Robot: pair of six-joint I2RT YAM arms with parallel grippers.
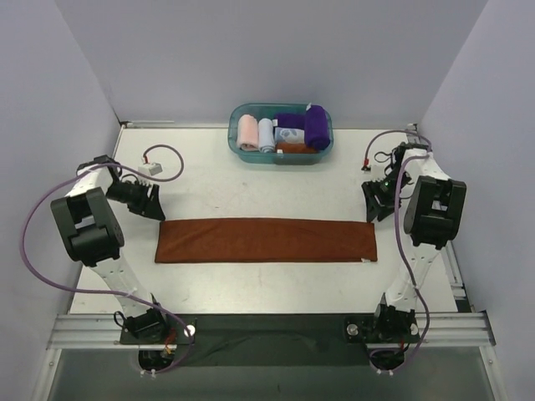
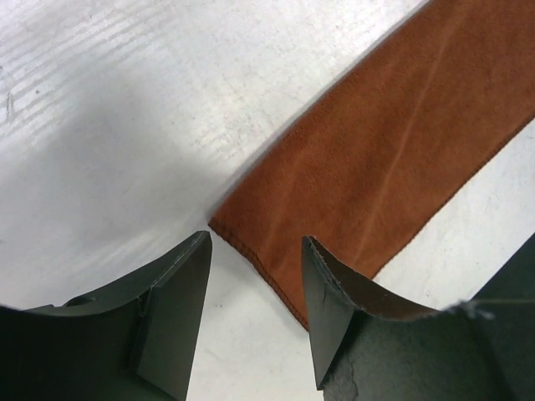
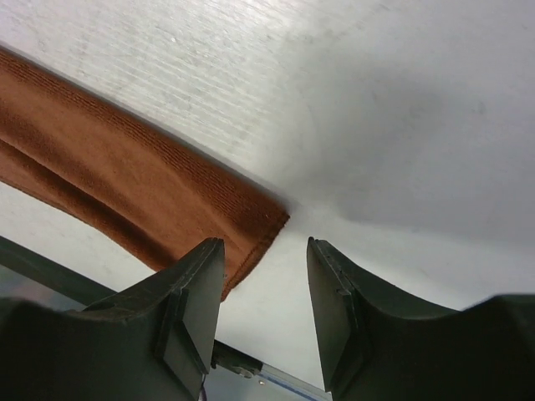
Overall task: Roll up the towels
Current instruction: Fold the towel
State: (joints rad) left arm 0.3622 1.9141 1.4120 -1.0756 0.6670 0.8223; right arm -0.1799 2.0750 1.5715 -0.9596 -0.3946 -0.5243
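Top external: rust-brown towel [image 1: 266,241], long flat folded strip, centre of table [image 1: 251,196]; purple towel [image 1: 316,127] rolled in basket [image 1: 284,159], 12 o'clock. Left gripper [image 2: 255,251] at 9 o'clock end, right gripper [image 3: 266,251] at 3 o'clock end, both parted, empty.

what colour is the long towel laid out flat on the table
The towel is plain rust-brown, with no pattern; it shows best in the left wrist view.
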